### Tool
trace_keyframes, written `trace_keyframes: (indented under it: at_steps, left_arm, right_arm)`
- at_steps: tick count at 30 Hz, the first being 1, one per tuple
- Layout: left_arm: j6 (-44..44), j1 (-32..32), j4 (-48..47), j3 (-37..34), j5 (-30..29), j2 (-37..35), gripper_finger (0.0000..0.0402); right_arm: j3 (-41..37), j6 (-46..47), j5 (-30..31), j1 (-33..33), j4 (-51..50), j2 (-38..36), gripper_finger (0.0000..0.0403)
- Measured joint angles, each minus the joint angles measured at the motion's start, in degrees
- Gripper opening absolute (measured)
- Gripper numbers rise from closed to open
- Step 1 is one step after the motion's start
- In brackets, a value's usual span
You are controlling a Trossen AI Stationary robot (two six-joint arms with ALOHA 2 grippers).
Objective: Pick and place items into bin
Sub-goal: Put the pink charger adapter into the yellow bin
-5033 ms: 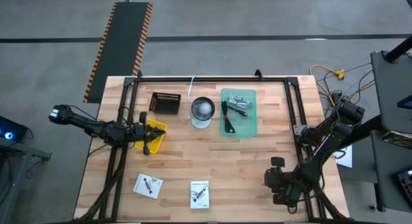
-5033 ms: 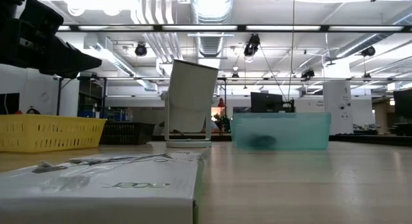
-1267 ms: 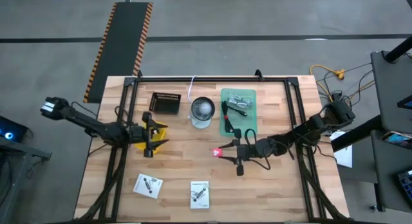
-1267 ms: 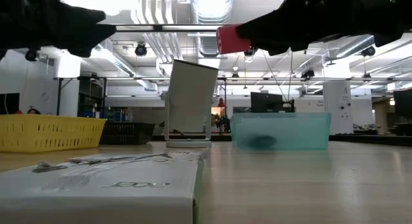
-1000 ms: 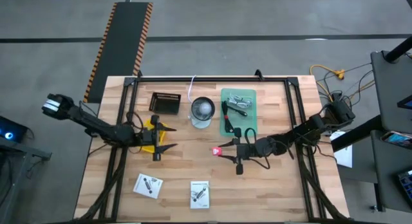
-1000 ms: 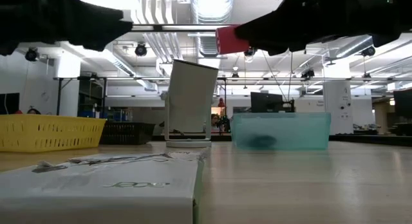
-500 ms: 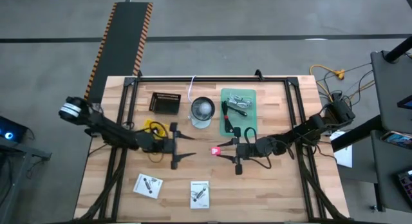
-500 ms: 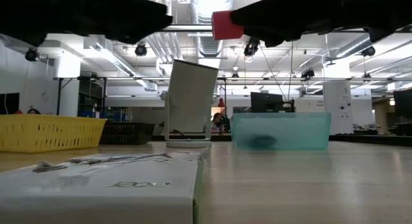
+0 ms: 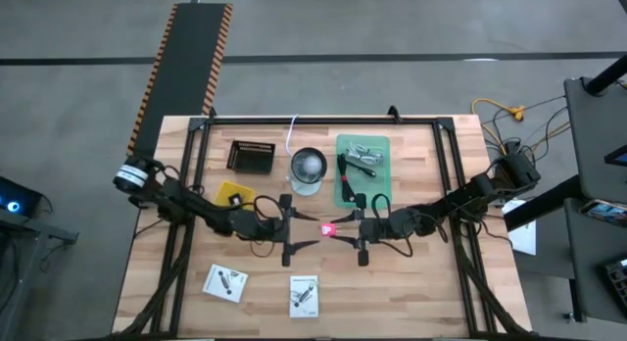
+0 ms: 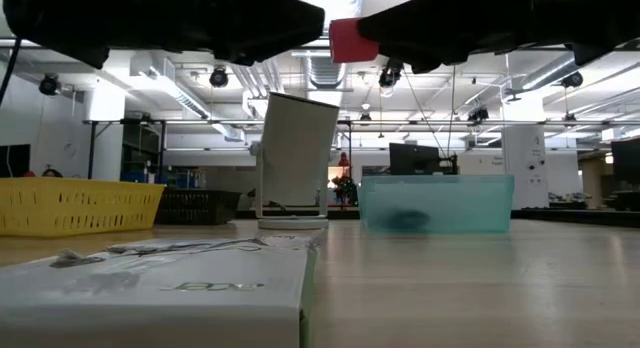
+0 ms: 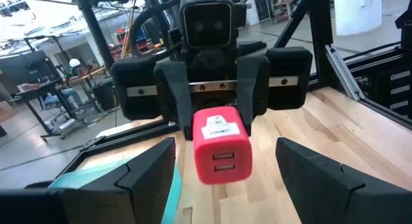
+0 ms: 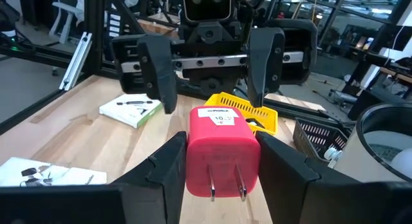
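Red plug adapter [image 12: 222, 150] aloft, prongs exposed

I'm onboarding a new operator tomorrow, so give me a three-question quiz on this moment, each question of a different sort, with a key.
1. True or false: the right gripper is shut on the red plug-in charger.
2. Multiple choice: the left gripper is (A) inside the yellow bin, (B) open and facing the charger above mid-table, (C) shut on a white card.
3. Fill in: the green tray lies beside the clear round ______.

Key: 1 true; 2 B; 3 container.
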Motion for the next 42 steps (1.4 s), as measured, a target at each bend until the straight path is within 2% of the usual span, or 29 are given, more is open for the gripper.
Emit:
trace_keyframes:
  at_steps: [23,28,38,42]
  left_arm:
    - [-0.5,1.6,-0.3,3.4,-0.4,3.9,0.0247]
    - [-0.5,1.8,-0.3,3.4,-0.4,3.9,0.0222]
    - [-0.7,1.9,-0.7,3.3,0.0,3.9,0.0141]
    - [-0.7,1.9,-0.7,3.3,0.0,3.8,0.0133]
  right_arm:
    - [-0.1,-0.7,0.0,0.0,0.0,0.0,0.0146]
    - [-0.1,-0.7,-0.1,0.0,0.0,0.0,0.0146]
    - [-0.1,-1.0,0.1,0.0,0.0,0.0,0.0146]
    - [-0.1,-1.4,0.1,0.0,0.0,0.0,0.0146]
